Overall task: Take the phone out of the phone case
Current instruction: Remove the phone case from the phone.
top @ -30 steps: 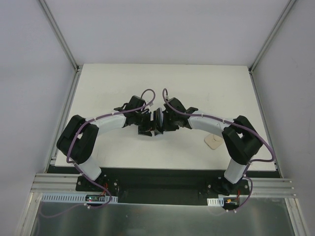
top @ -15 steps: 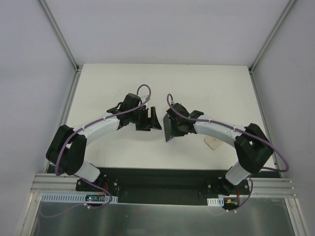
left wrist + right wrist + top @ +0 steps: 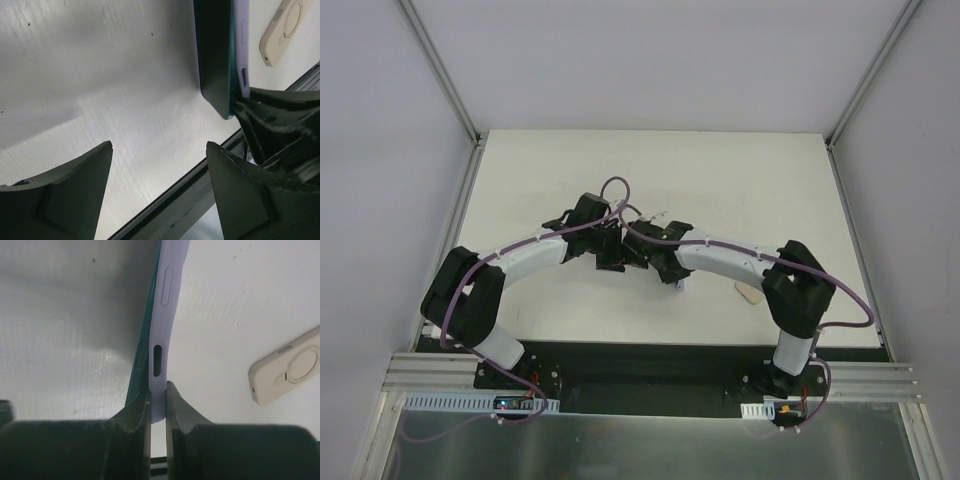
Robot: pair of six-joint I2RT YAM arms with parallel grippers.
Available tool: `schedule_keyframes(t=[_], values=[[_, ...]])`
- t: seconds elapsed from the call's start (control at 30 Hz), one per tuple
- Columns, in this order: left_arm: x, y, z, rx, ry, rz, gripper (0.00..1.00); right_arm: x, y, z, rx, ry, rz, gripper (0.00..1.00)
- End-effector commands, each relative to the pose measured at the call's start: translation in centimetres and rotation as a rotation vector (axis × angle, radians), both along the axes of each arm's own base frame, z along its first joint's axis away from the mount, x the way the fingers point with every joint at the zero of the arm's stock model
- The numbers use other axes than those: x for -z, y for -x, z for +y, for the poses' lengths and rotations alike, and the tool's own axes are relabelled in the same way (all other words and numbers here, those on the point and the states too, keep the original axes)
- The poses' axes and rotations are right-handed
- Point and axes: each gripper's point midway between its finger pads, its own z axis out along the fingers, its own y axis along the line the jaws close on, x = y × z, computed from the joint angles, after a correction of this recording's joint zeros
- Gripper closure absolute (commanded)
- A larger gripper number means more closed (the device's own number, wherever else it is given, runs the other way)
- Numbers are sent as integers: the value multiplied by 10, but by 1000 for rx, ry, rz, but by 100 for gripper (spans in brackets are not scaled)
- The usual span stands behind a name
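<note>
My right gripper (image 3: 157, 395) is shut on the lower edge of a lavender phone case (image 3: 167, 315) and holds it on edge above the table. A dark green phone (image 3: 142, 360) lies against the case's left side, its lower end hidden behind my finger. In the left wrist view the phone (image 3: 215, 55) and the case edge (image 3: 241, 45) stand at the upper right, apart from my left gripper (image 3: 159, 150), which is open and empty. From above, the left gripper (image 3: 610, 252) and right gripper (image 3: 645, 252) are close together at the table's middle.
A beige phone case (image 3: 750, 292) with a ring on its back lies flat on the white table, right of the grippers; it also shows in the right wrist view (image 3: 287, 370) and the left wrist view (image 3: 282, 30). The table's black front rail (image 3: 200, 195) is near.
The arms had drawn apart, the right one holding the phone and case. Now the right gripper has swung back left beside the left gripper.
</note>
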Motion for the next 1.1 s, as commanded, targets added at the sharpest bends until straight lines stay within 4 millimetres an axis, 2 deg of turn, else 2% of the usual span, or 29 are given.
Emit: schedule_keyframes(t=[0.0, 0.07, 0.13, 0.2, 0.23, 0.27, 0.33, 0.53, 0.67, 0.8, 0.93, 1.07], values=[[-1, 0, 0, 14, 8, -2, 25, 24, -1, 30, -89, 23, 39, 98], [3, 0, 1, 8, -1, 7, 24, 34, -1, 48, -102, -65, 46, 98], [11, 3, 3, 6, -17, 28, 23, 50, 11, 54, -110, -136, 112, 99], [17, 4, 1, 8, -10, 44, 23, 59, 14, 72, -108, -257, 153, 99], [20, 5, 1, 10, -6, 54, 23, 70, 21, 66, -99, -267, 183, 99], [20, 5, -1, 11, 6, 54, 23, 69, 19, 72, -93, -315, 176, 99], [24, 4, -4, 13, 23, 53, 24, 73, 22, 68, -84, -338, 196, 99], [35, 7, -11, 19, 63, 96, 27, 55, 19, 61, -69, -388, 161, 98], [36, 10, -13, 17, 80, 108, 27, 43, 24, 54, -59, -436, 143, 99], [35, 12, -19, 32, 114, 129, 28, 33, 25, 55, -56, -495, 128, 99], [31, 13, -27, 40, 143, 139, 28, 31, 24, 56, -60, -498, 123, 98], [31, 13, -37, 20, 146, 141, 32, 31, 25, 59, -61, -508, 131, 99]])
